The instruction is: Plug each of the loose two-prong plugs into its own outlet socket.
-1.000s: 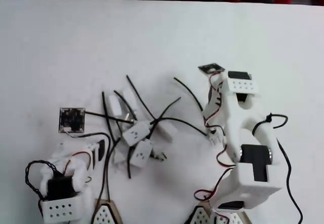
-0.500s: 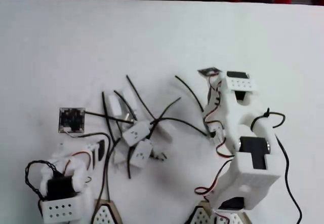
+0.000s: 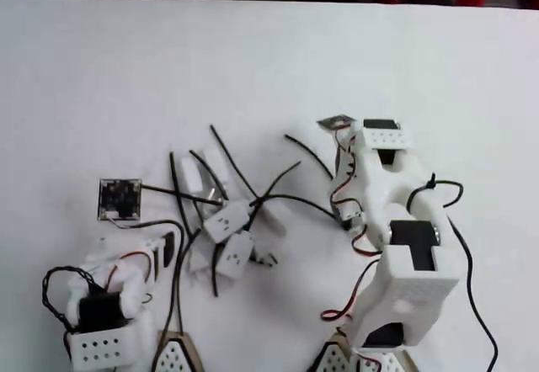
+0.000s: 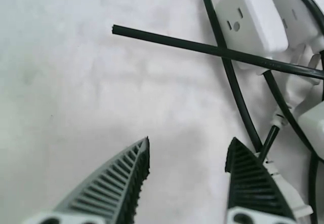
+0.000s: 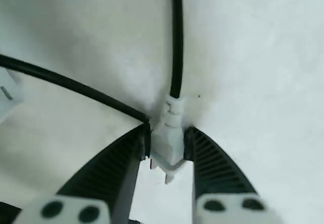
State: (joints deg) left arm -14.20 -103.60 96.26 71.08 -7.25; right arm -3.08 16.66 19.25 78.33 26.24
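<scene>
In the right wrist view my right gripper (image 5: 166,135) is shut on a white two-prong plug (image 5: 167,142), whose black cord (image 5: 175,36) runs away over the table. From above, that gripper (image 3: 347,219) sits just right of the tangle of cords. Two white outlet sockets (image 3: 226,219) (image 3: 238,252) lie in the tangle, and a loose plug (image 3: 266,260) rests beside them. My left gripper (image 4: 190,148) is open over bare table, with a socket (image 4: 253,16) and crossing cords (image 4: 212,49) ahead of it. In the high view it (image 3: 168,251) sits at the tangle's left edge.
More white outlet sockets (image 3: 195,174) and black cord ends (image 3: 221,146) spread behind the first two sockets. The white table (image 3: 168,69) stretches bare toward the far edge. Both arm bases (image 3: 173,355) stand at the near edge.
My right arm has shifted left toward the tangle with the plug in its grip, dragging the cord along. The left arm has kept still.
</scene>
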